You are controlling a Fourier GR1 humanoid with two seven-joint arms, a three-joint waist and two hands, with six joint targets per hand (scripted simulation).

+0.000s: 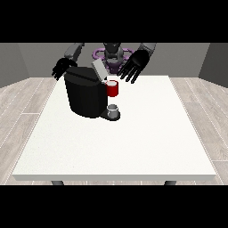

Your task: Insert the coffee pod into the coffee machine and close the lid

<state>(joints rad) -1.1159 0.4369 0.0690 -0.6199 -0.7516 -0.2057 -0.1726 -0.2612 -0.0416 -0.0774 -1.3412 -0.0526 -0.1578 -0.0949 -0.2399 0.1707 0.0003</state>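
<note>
The black coffee machine (86,95) stands on the white table (133,142), left of the middle and towards the back. Its grey lid (99,69) is tilted up and open. A red thing at the machine (113,89) sits at its front right. Below that, a small grey thing (113,109) rests on the machine's dark base; I cannot tell it for the pod. The hand at the view's right (134,65) hovers above and just right of the lid, fingers spread. The hand at the view's left (63,67) hangs behind the machine's left top corner, fingers relaxed.
The robot's torso (112,54) stands behind the table's far edge. Wide bare tabletop stretches right of the machine and towards the camera. Wooden floor surrounds the table.
</note>
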